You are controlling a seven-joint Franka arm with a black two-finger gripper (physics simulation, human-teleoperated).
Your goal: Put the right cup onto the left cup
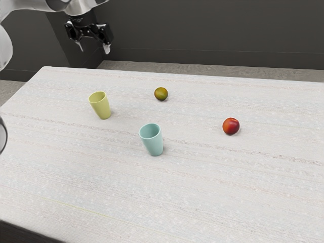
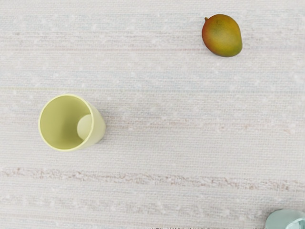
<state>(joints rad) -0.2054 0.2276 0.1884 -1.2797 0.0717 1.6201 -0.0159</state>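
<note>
Turquoise cup point(image 1: 153, 144) stands upright on the pale surface point(image 1: 228, 192), apart from the yellow cup point(image 1: 102, 108), toward the exterior view's right and closer to that camera. It is of a soft blue-green colour, wide at the rim and becoming narrower down to the base, with its round mouth facing up. Part of this same cup is visible at the edge of the wrist view.

The yellow cup also stands upright with its mouth upward, and its shape is similar, narrowing to the base. A mango point(image 1: 161, 94), green-yellow with some red, lies apart from the yellow cup, toward the exterior view's right, beside the line which joins the two cups. One round red fruit point(image 1: 231, 126) lies well apart from the yellow cup, more far on this same side.

The hand point(image 1: 93, 49) is raised, higher than the yellow cup, and it is released: its two fingers are spread, with a free gap between them.
</note>
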